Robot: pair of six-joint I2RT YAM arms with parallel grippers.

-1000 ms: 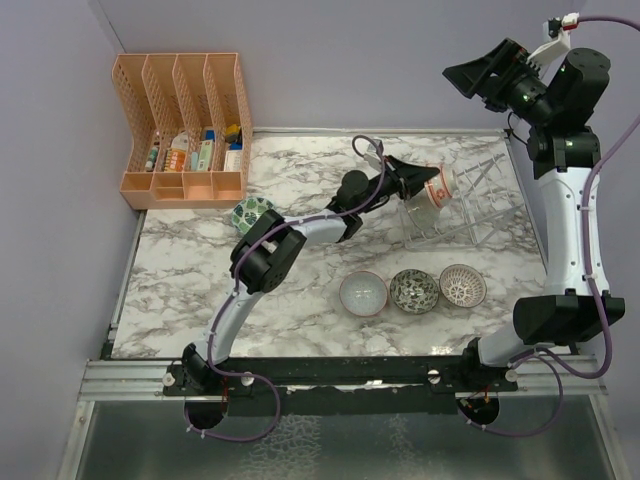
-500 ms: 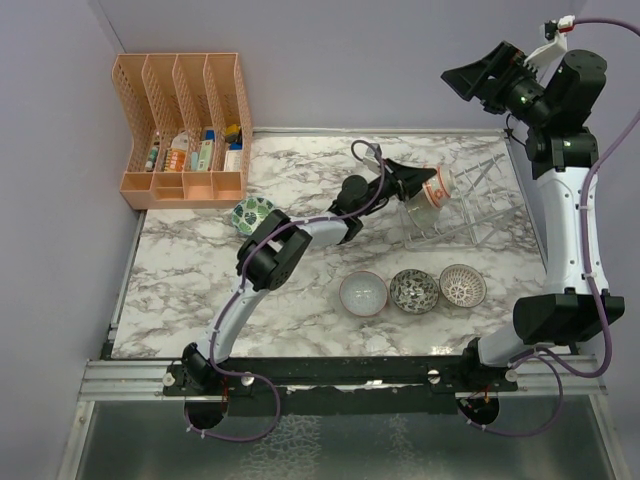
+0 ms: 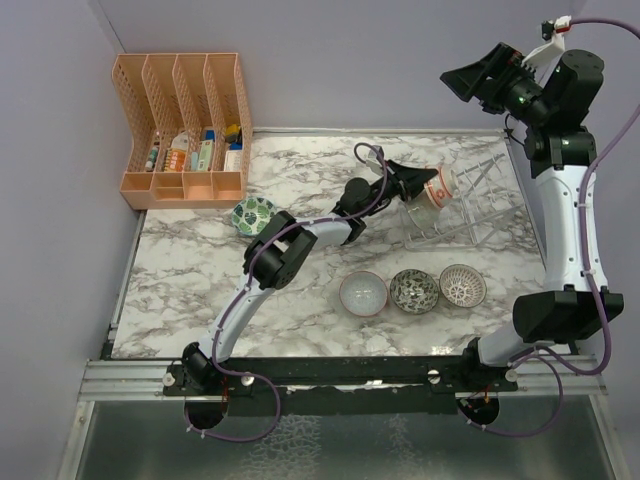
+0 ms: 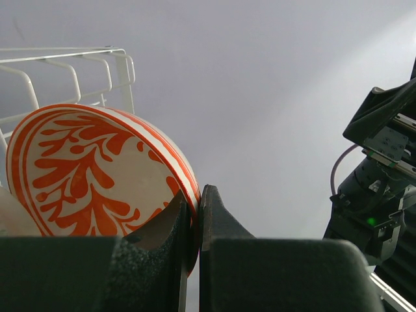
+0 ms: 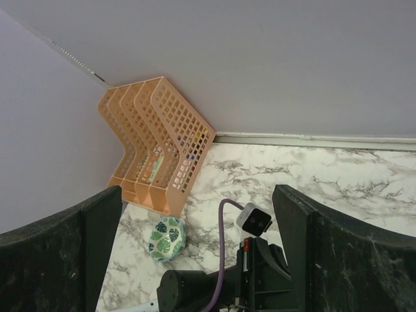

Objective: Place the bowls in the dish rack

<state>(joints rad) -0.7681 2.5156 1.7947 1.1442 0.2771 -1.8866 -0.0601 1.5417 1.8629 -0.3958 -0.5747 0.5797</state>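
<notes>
At the far left corner of the table (image 3: 190, 290), against the wall: orange file organizer (image 3: 180, 130), four slots, small items in its front compartments. Marble-patterned top.

Just in front of the organizer's right end: green-leaf bowl (image 3: 252, 214), upright on the table, alone, well apart from the other bowls.

The left arm (image 3: 300, 235) reaches from the near edge diagonally toward the far right. The left claw (image 3: 425, 185) has its jaws drawn almost together, pinching the rim of the red-orange bowl (image 3: 440, 188). In the left wrist view the two dark fingers (image 4: 224, 227) clamp the bowl's edge, one on each side of the wall. The red-orange bowl (image 4: 91, 169) is held on edge with its leaf pattern facing the camera, and the wire ribs of the dish rack (image 4: 71, 65) are behind it.

From the top view, that bowl sits at the left end of the dish rack (image 3: 470, 205). Cannot tell whether it touches the ribs.

Near the front, a row of three upright bowls, close together: light blue-grey bowl (image 3: 363, 293), dark grey speckled bowl (image 3: 414, 290), pink-white lattice bowl (image 3: 462, 285).

Far right: the right claw (image 3: 478, 80) is raised high above the table's back corner, fingers spread wide, nothing between them.
</notes>
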